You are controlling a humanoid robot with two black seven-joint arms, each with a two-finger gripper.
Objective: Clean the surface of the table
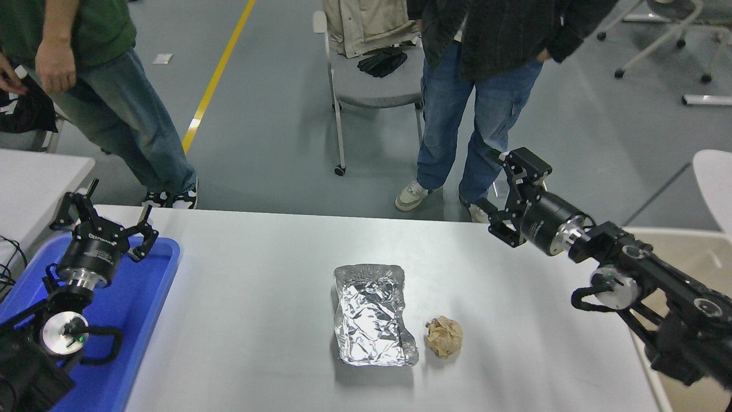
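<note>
The table surface [251,297] is a wide white-grey top. A crumpled foil tray [373,315] lies at its middle, and a crumpled brown paper ball [444,337] sits just right of the tray's near corner. My right gripper [504,197] hangs open above the far right edge of the table, turned sideways with its fingers pointing left. It is well back and right of the paper ball and holds nothing. My left gripper [108,216] is parked open over the blue tray [146,297] at the lower left.
A beige bin [706,252] stands off the table's right end, partly behind my right arm. A smaller white table [34,177] is at the left. Two people stand at the far side, beside a grey chair [374,86] with black gloves on it.
</note>
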